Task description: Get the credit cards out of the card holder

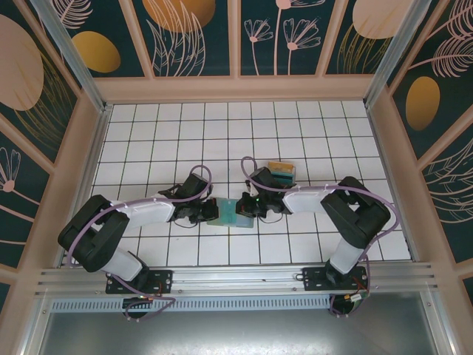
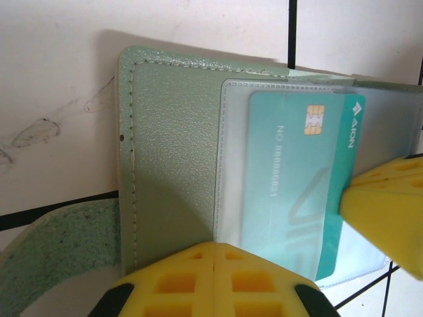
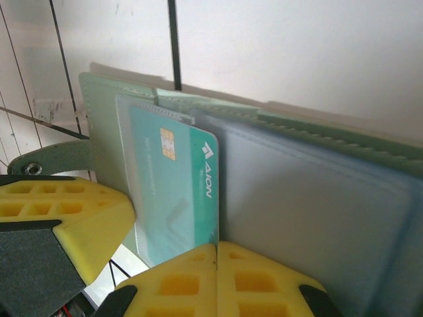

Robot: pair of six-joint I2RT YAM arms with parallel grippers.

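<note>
Left fingers [image 2: 175, 281]: closed together, tips at the card holder's [image 2: 172, 165] edge.
Right fingers [image 3: 261, 284]: closed together, against the sleeved teal card [image 3: 175, 198].
Card holder: open on tabletop [image 1: 222, 133], between both arms.

The flat grey-green card holder [image 2: 172, 152] looks like grained, matt faux leather. Its clear sleeve [image 2: 231, 165] is glossy plastic over a smooth teal plastic card [image 2: 291, 191]. The white tiled tabletop [image 2: 59, 66] is smooth, faintly scuffed.
</note>
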